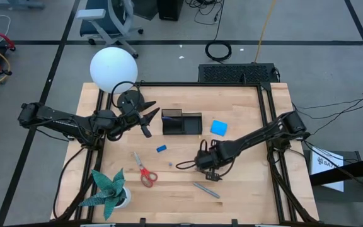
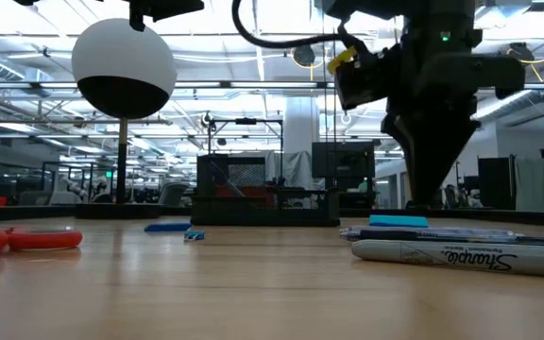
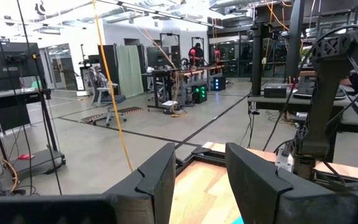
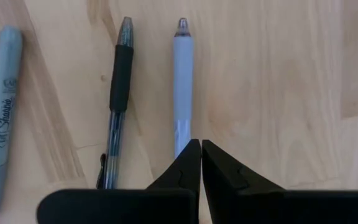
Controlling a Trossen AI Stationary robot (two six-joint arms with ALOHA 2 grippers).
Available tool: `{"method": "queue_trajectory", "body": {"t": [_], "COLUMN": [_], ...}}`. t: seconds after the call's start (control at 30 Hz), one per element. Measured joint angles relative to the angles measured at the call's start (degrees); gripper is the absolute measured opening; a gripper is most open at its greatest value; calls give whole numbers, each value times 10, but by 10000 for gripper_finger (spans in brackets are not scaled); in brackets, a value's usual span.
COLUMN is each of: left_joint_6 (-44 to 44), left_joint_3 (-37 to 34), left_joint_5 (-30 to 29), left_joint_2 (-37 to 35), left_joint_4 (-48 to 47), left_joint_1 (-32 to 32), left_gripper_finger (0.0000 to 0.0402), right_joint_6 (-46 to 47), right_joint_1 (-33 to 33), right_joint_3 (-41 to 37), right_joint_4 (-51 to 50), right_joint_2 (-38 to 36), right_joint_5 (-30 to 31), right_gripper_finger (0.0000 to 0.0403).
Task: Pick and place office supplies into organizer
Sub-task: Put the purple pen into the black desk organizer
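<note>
My right gripper (image 1: 208, 166) points down, shut, just above two pens (image 1: 212, 174) lying side by side on the table. In the right wrist view its tips (image 4: 201, 146) stand over the back end of the pale grey pen (image 4: 182, 81), with a black-grip pen (image 4: 118, 93) beside it. A grey marker (image 1: 205, 189) lies nearer the near edge. My left gripper (image 1: 149, 121) is open in the air, just left of the black organizer (image 1: 181, 123). The blue pad (image 1: 218, 128), tiny blue block (image 1: 161, 149) and red-handled scissors (image 1: 145, 171) lie flat on the table.
A white globe lamp (image 1: 113, 68) stands on its round black base (image 1: 129, 99) behind my left gripper. A green paper plant (image 1: 109, 189) sits at the near left corner. Bare wood lies between the block and the pens. The marker (image 2: 451, 255) lies close to the near edge.
</note>
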Motion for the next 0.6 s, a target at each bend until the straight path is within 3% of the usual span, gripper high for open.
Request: {"method": "queue_trajectory", "body": {"t": [0.37,0.6], "left_joint_6": [0,0], "left_joint_3": [0,0], "left_joint_5": [0,0], "left_joint_2": [0,0], "left_joint_4": [-1,-1], "left_joint_1": [0,0], "left_gripper_finger": [147,147], "right_joint_6": [13,12], "right_joint_1": [-2,-2], "right_joint_3": [0,-11], "right_joint_4": [11,99], "right_joint_2": [-20,-19], "right_joint_5": [1,0], "right_gripper_finger": [9,9]}}
